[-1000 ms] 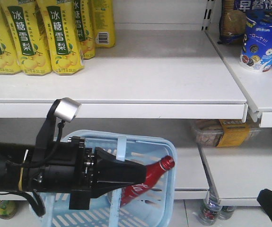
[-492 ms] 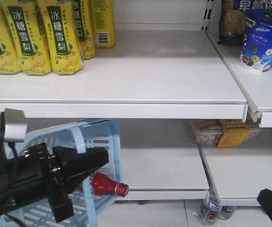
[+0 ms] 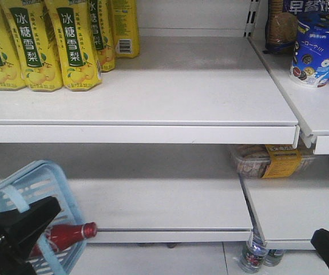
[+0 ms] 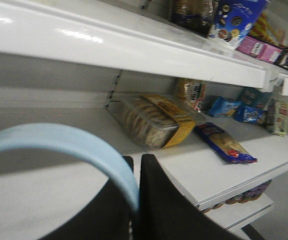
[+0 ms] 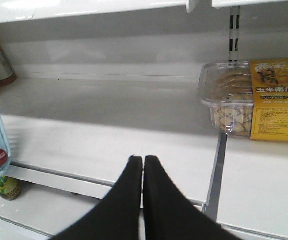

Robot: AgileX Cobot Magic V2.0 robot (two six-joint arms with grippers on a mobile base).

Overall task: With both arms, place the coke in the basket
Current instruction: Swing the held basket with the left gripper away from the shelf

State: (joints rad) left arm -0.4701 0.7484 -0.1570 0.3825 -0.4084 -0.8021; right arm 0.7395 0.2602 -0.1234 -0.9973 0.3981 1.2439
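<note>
Shelf (image 3: 153,109) w/ 冰糖雪梨 bottles (image 3: 38,46), 玉米南瓜酥 box (image 5: 254,100)

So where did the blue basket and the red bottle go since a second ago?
The left hand has carried the basket leftward and down, to the picture's lower-left corner. It holds the basket's handle. The coke went along and still lies in the basket, cap poking over the rim. The right hand stayed shut and empty at bottom right. The yellow drinks and the biscuit box haven't moved.
</note>
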